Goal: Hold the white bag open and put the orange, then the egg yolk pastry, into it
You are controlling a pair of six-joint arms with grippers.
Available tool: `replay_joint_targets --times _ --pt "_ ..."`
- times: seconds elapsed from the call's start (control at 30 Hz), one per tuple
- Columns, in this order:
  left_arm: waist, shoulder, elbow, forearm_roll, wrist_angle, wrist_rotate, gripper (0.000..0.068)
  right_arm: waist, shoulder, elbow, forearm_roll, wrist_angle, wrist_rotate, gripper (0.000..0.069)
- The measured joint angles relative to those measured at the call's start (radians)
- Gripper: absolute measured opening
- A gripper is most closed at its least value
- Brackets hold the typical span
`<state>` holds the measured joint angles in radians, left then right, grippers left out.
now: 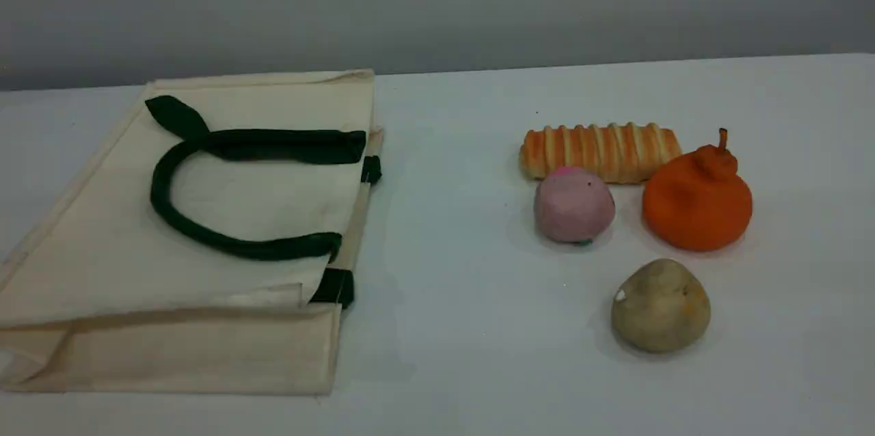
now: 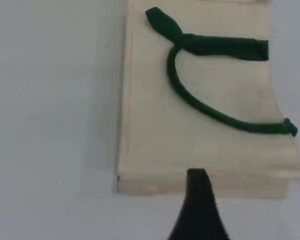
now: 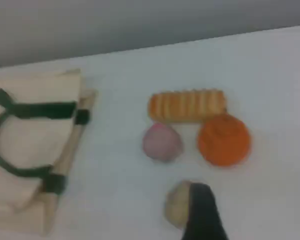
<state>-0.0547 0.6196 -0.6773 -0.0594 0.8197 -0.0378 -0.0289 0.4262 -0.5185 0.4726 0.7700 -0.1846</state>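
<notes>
The white bag (image 1: 205,285) lies flat on the left of the table, mouth to the right, with a dark green handle (image 1: 273,248) looped on top. On the right sit the orange (image 1: 697,200) and, nearer the front, the tan egg yolk pastry (image 1: 660,306). Neither arm shows in the scene view. In the left wrist view one dark fingertip (image 2: 197,200) hangs over the bag's (image 2: 155,125) near edge. In the right wrist view a fingertip (image 3: 202,210) partly covers the pastry (image 3: 174,207), with the orange (image 3: 224,140) beyond. Nothing is held.
A long striped bread roll (image 1: 601,151) lies behind the orange. Just left of the orange sits a pink ball (image 1: 573,207), touching the roll's front. Bare white table (image 1: 451,251) separates the bag from the food. A grey wall closes the far side.
</notes>
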Motion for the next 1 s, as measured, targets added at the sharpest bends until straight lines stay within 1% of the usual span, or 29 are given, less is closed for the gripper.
replay_joint_targets --times 0.13,0.3,0.5,0.6,0.77,0.87,1.0 --pt "0.000 0.187 -0.041 0.000 -0.072 -0.003 0.0472 0.000 0.170 0.000 0.143 -0.123 -0.122 0.0427" --pt "0.000 0.404 -0.091 0.006 -0.140 -0.046 0.0472 0.000 0.379 0.000 0.300 -0.238 -0.266 0.0427" --pt "0.001 0.625 -0.162 0.008 -0.206 -0.059 0.0472 0.000 0.623 0.000 0.495 -0.334 -0.468 0.0427" --pt "0.003 0.719 -0.192 0.015 -0.255 -0.080 0.0472 0.000 0.721 -0.018 0.601 -0.349 -0.583 0.0427" --pt "0.003 0.866 -0.225 0.016 -0.332 -0.080 0.0472 0.000 0.844 -0.071 0.766 -0.341 -0.745 0.0427" --pt "0.003 0.953 -0.256 0.009 -0.363 -0.080 0.0472 0.000 0.894 -0.110 0.832 -0.324 -0.808 0.0427" --pt "0.003 1.068 -0.308 0.001 -0.390 -0.080 0.0472 0.000 0.942 -0.153 0.881 -0.306 -0.855 0.0427"
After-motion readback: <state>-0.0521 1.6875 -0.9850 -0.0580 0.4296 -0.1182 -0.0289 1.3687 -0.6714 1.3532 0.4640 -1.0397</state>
